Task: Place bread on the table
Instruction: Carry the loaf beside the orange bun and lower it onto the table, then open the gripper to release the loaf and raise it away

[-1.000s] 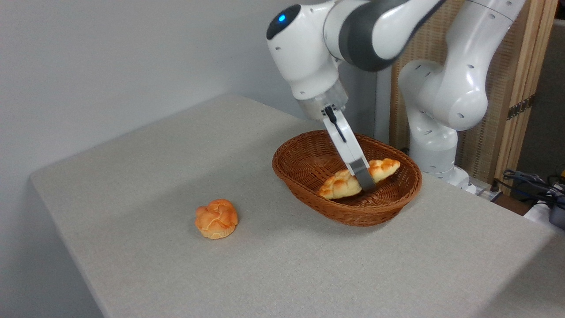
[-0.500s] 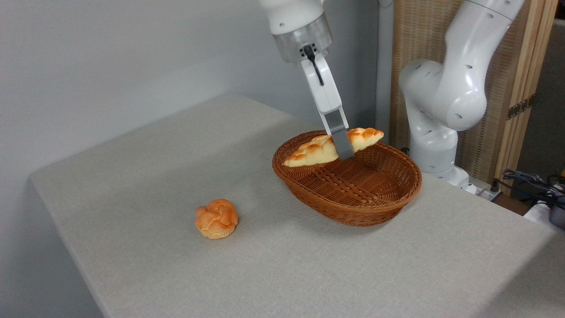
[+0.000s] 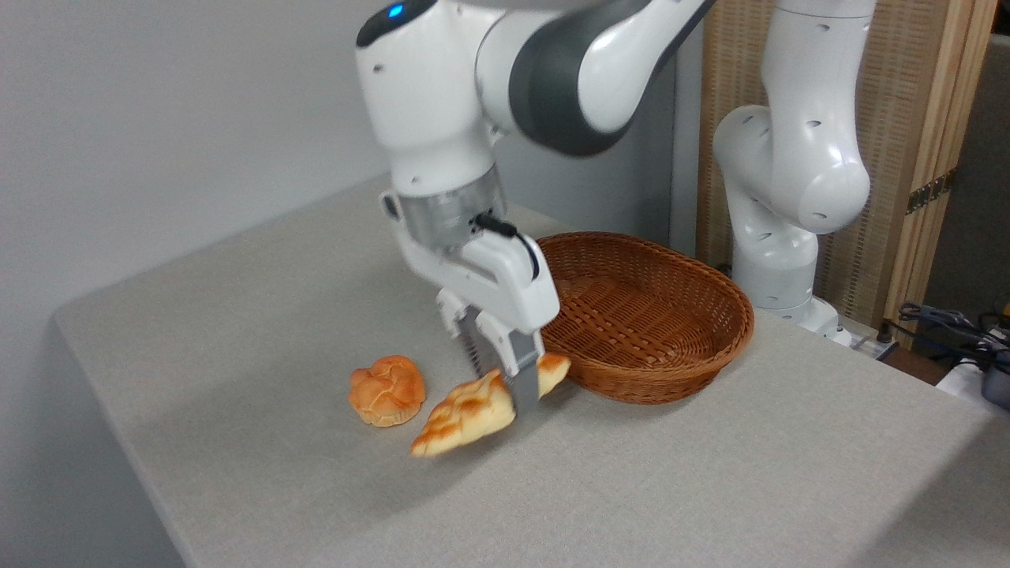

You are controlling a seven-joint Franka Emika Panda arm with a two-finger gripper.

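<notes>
One fixed camera looks down at an angle across the table (image 3: 237, 315) from its front corner, fairly near.

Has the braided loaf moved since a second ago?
Yes. The braided loaf, clamped in the pincer, left the basket and now hangs to its left, next to the round bun.

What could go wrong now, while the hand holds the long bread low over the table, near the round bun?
1. The hand grips the bread near one end, and the long free end tilts down. It may touch the table first, so the loaf could twist or slip.
2. The bun lies close to that low tip. A further move to the left may push it.
3. The basket is just behind the hand, which might brush its rim when it withdraws.
</notes>
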